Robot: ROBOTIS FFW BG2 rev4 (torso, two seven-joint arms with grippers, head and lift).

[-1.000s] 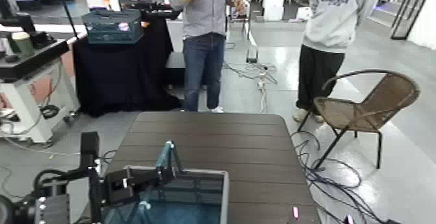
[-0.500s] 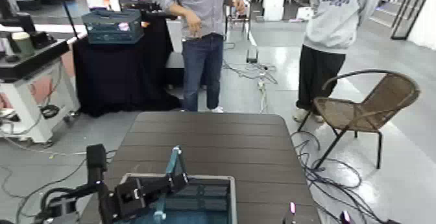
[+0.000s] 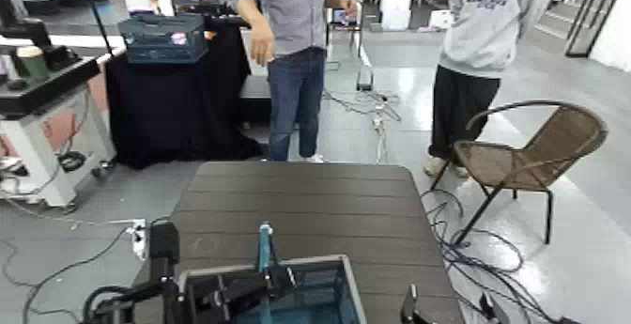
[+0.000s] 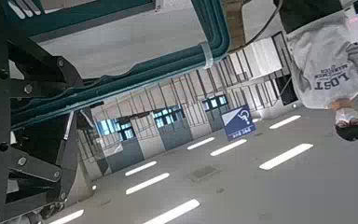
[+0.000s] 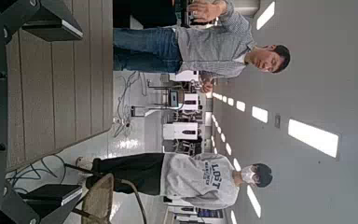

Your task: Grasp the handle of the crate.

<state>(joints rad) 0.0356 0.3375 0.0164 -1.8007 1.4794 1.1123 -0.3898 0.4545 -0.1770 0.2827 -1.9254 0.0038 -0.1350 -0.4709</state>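
Handle (image 3: 265,243) upright in left tool (image 3: 272,276) grip, above crate (image 3: 340,285).

The pale grey hooded sweatshirt (image 3: 489,13) on the person standing far right, behind the brown wicker chair, bears dark block letters reading "LOST" across the chest; smaller lines beneath are illegible. Nothing else carries readable text.
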